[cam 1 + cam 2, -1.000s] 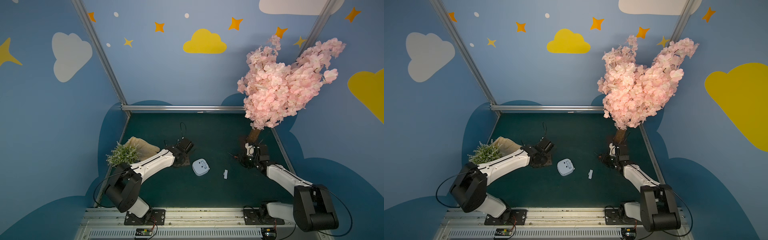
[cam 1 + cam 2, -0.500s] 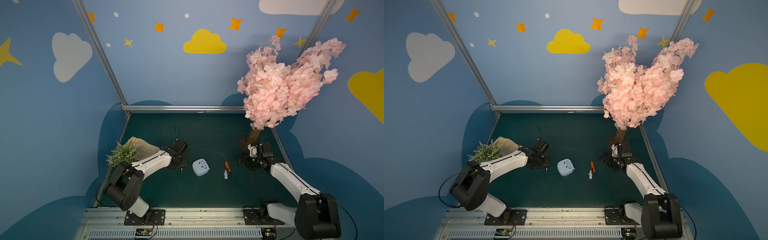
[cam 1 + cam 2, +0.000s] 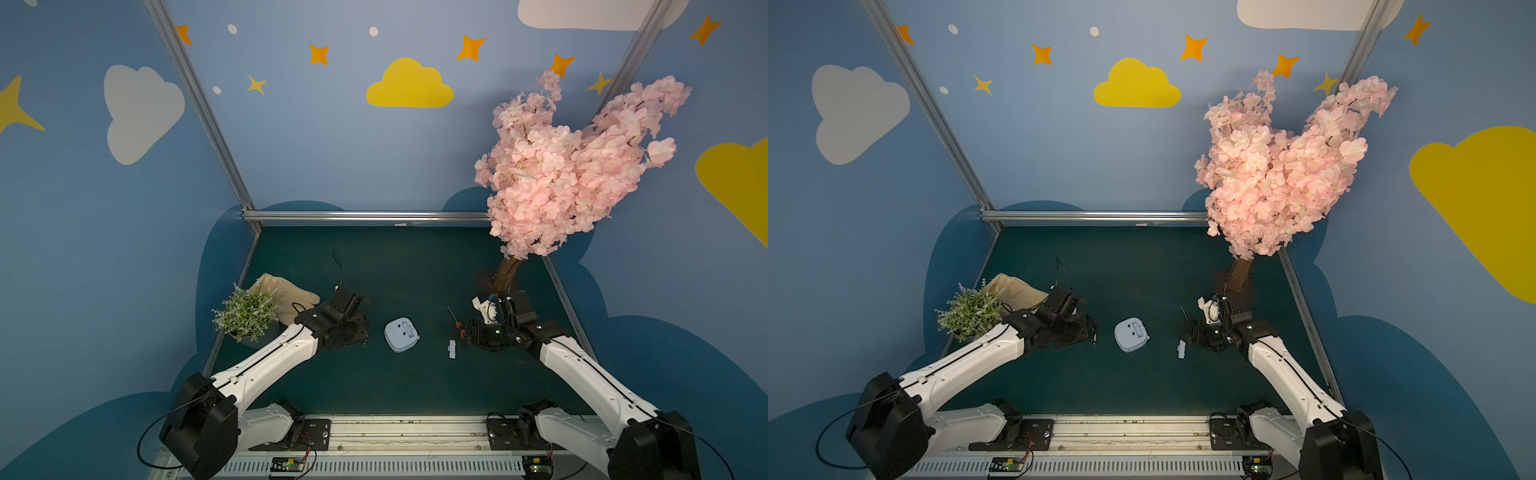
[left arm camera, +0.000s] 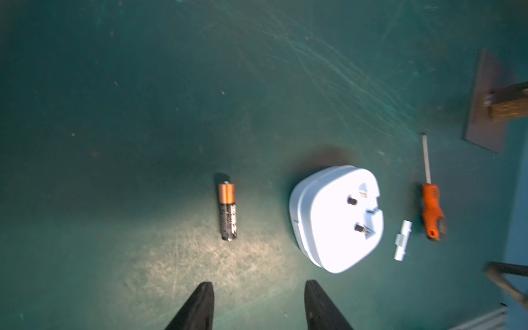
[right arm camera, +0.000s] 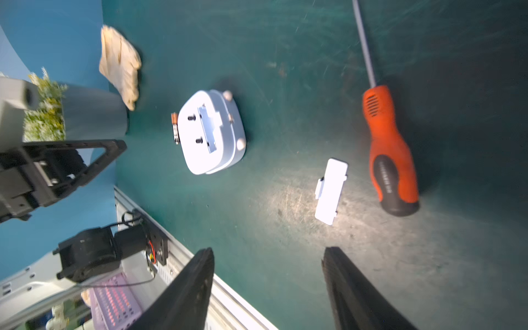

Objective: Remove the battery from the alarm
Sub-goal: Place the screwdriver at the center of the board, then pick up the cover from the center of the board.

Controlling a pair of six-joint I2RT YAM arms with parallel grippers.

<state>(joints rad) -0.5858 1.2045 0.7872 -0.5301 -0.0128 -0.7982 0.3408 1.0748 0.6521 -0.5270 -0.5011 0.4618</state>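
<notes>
Left end effector (image 4: 258, 305) and right end effector (image 5: 268, 288) spread, empty; black-and-copper cylindrical battery (image 4: 227, 211) lies beside pale blue rounded alarm (image 4: 337, 217).

The dark green desk (image 3: 415, 266) carries the alarm (image 3: 401, 335), lying back upward. The battery (image 4: 227, 211) lies near it, not touching. Also there are a white cover (image 3: 451, 349), an orange screwdriver (image 4: 433, 210), a potted plant (image 3: 247, 313), a beige cloth (image 3: 291, 293) and a pink tree (image 3: 506, 275).

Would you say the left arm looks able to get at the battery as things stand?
Probably yes: the battery lies alone on the mat, apart from the alarm, just ahead of the open left gripper, with nothing between them.
</notes>
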